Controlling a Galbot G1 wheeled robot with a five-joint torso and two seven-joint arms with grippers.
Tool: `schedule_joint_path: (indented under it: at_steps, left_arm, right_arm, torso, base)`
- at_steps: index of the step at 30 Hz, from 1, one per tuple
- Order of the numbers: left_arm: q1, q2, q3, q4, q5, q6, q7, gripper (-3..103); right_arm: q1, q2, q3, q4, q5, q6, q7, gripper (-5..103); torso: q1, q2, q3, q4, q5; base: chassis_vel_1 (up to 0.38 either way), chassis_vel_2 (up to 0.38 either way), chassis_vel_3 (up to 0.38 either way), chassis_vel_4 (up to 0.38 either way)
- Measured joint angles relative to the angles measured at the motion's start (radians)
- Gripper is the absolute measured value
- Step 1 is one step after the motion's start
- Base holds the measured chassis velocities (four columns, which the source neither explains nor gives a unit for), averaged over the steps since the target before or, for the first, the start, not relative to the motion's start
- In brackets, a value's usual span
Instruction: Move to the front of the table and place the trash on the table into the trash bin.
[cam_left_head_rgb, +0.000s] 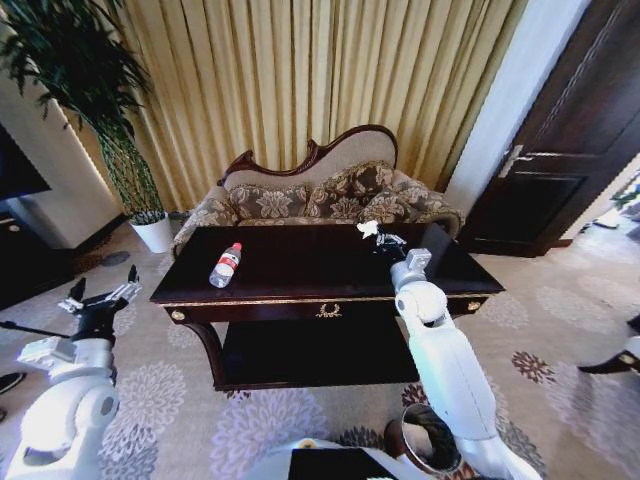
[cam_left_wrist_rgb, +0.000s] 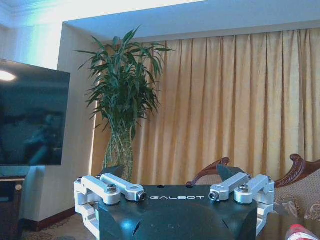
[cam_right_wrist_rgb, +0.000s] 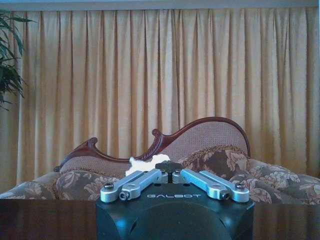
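Two grippers in sight. Right gripper (cam_left_head_rgb: 378, 236), over the far right part of the dark glossy wooden table with gold trim (cam_left_head_rgb: 300, 270), pressed together and pinching a small white crumpled scrap (cam_left_head_rgb: 368, 228); same scrap (cam_right_wrist_rgb: 145, 164) seen poking up beyond the closed fingers (cam_right_wrist_rgb: 170, 166) in the right wrist view, with the carved-back patterned sofa (cam_right_wrist_rgb: 210, 170) and gold curtains (cam_right_wrist_rgb: 160, 75) behind. Left gripper (cam_left_head_rgb: 100, 297) held up above table height, off the table's left end, fingers spread wide (cam_left_wrist_rgb: 175, 192). Small clear plastic bottle with red cap and label (cam_left_head_rgb: 226, 265) lying on its side on the table top, toward the left, well apart from the right gripper. Small round dark brown bin with a shiny rim (cam_left_head_rgb: 425, 440) on the patterned carpet, in front of the table's right end, partly hidden by the white right arm. Tall green plant in a white pot (cam_left_head_rgb: 152, 232) beyond the table's left end, beside the sofa.
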Motion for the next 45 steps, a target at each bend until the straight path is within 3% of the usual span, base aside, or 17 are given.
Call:
schedule_joint_path:
  at_steps: [21, 34, 45]
  left_arm:
    - [0.007, -0.001, 0.001, -0.015, 0.005, 0.000, 0.000, 100]
    - [0.021, -0.012, -0.002, -0.028, 0.010, 0.003, -0.001, 100]
    - [0.013, -0.022, 0.006, -0.014, 0.015, 0.000, 0.006, 100]
  right_arm:
    - [-0.017, 0.003, -0.001, 0.007, 0.002, 0.003, 0.000, 0]
    - [-0.047, 0.012, 0.000, -0.010, -0.012, 0.042, 0.000, 0]
    - [-0.204, -0.040, 0.157, -0.178, -0.059, 0.127, 0.000, 0]
  torso:
    - [-0.001, 0.000, 0.000, 0.0000, 0.0000]
    - [0.000, 0.000, 0.000, 0.0001, 0.0000]
    - [0.000, 0.000, 0.000, -0.0004, 0.0001]
  base:
    - [0.176, -0.165, -0.167, 0.170]
    - [0.095, -0.086, -0.087, 0.094]
    - [0.000, 0.000, 0.000, 0.000]
